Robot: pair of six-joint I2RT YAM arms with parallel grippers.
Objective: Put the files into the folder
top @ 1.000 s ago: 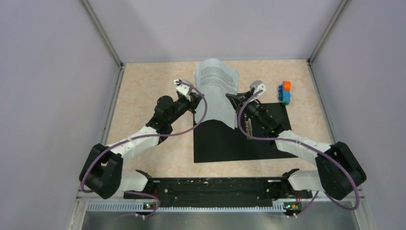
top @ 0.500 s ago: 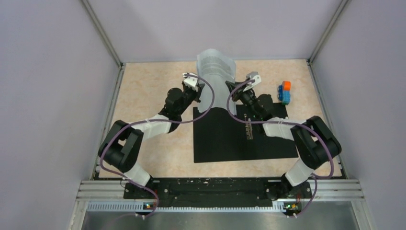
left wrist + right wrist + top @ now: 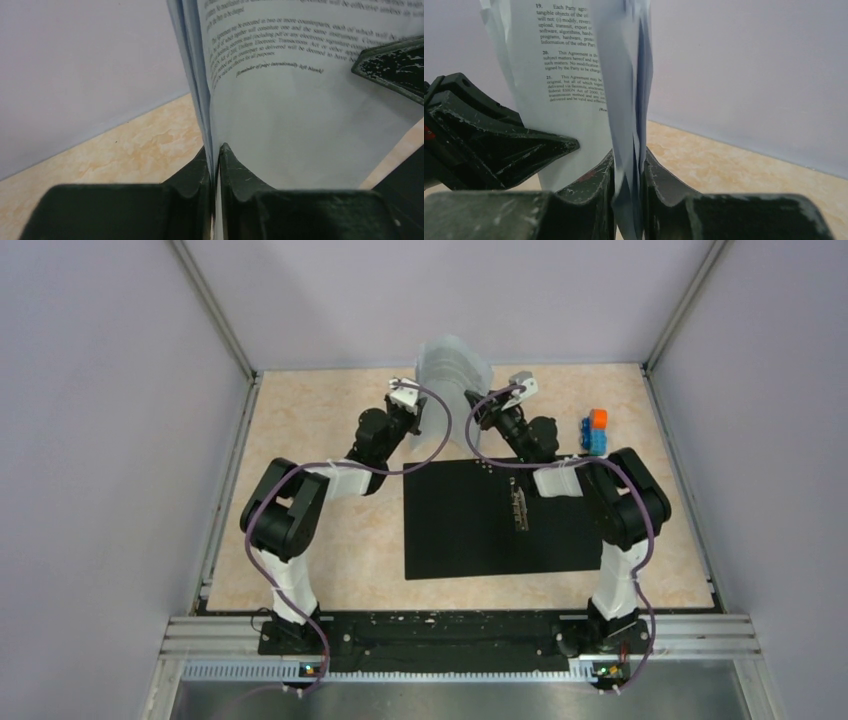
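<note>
Holding the files (image 3: 452,365) upright at the middle of the desk's (image 3: 300,470) far edge, bowing them into a standing curve in front of the back wall. Gripping them from both sides at once.

Pinching the left edge of the stack with the left fingers (image 3: 216,152): closing almost fully, leaving only the thickness of the paper between the tips. Reading blocks of small black print on the sheet face in the left wrist view.

Clamping the right edge with the right fingers (image 3: 629,157): standing slightly wider than the left pair, sandwiching a loose, fanned bundle of sheet edges that fills the gap. Seeing blur on the paper there, so not judging how firm that clamp is.

Hanging the lower edge of the sheets right at the far edge of the folder (image 3: 460,530); not telling from the top view whether paper and folder are touching.

Seeing the folder lying open and flat, black inside up, across the middle of the desk and reaching toward its right edge. Noting the metal clip (image 3: 518,510) running along the fold, right of centre, uncovered.

Spotting an orange-and-blue block stack (image 3: 596,432) near the far right corner of the desk, apart from the folder, just beside the right arm.
</note>
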